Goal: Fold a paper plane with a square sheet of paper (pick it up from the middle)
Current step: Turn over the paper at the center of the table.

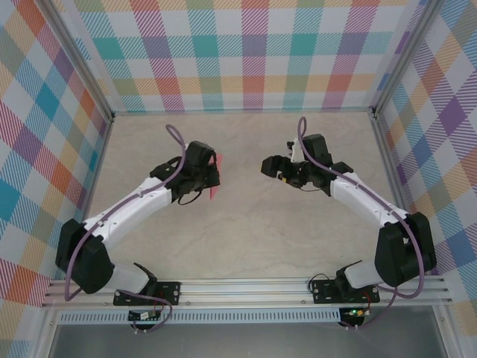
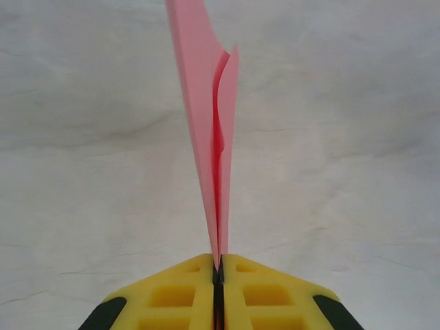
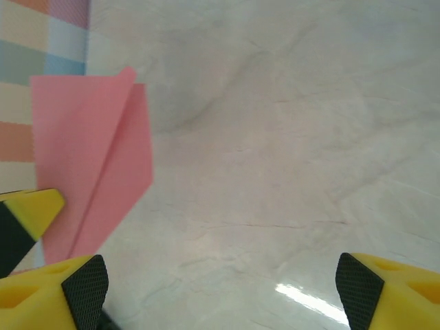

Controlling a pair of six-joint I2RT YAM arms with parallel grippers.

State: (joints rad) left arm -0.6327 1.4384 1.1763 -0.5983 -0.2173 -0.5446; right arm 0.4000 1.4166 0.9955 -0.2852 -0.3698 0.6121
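Tabletop point(image 1: 246, 231) of pale marbled beige is spreading out under both arms, faintly veined and catching a bright streak of glare in the right wrist view. Walls point(image 1: 253, 52) in a pastel check of pink, teal, yellow and purple are closing it in on three sides, and a ribbed metal rail point(image 1: 246, 287) is running along the near edge, carrying the two arm bases. Purple cables point(image 1: 177, 138) are looping over the arms.

The left gripper point(image 2: 218, 265) is hanging above the middle-left of the table with its yellow fingers pressed together on the salmon-pink sheet of paper point(image 2: 210, 137). The sheet is folded and standing edge-on from the jaws, its layers gaping slightly higher up, clear of the surface. From above it is showing as a thin pink sliver point(image 1: 216, 179) beside the left gripper point(image 1: 212, 175).

The right gripper point(image 1: 270, 165) is pointing at it from the right, near but apart. In its own wrist view the right gripper point(image 3: 220, 275) is standing with its fingers wide apart and bare table between them, while the sheet point(image 3: 89, 172) is showing broadside at the left with a diagonal crease.

The sheet's upper tip is running off the top of the left wrist view. A yellow-and-black wedge point(image 3: 31, 213) at the left edge of the right wrist view is overlapping the paper's lower corner; being cut off, it is hard to identify. How many folds the sheet is carrying is unclear.
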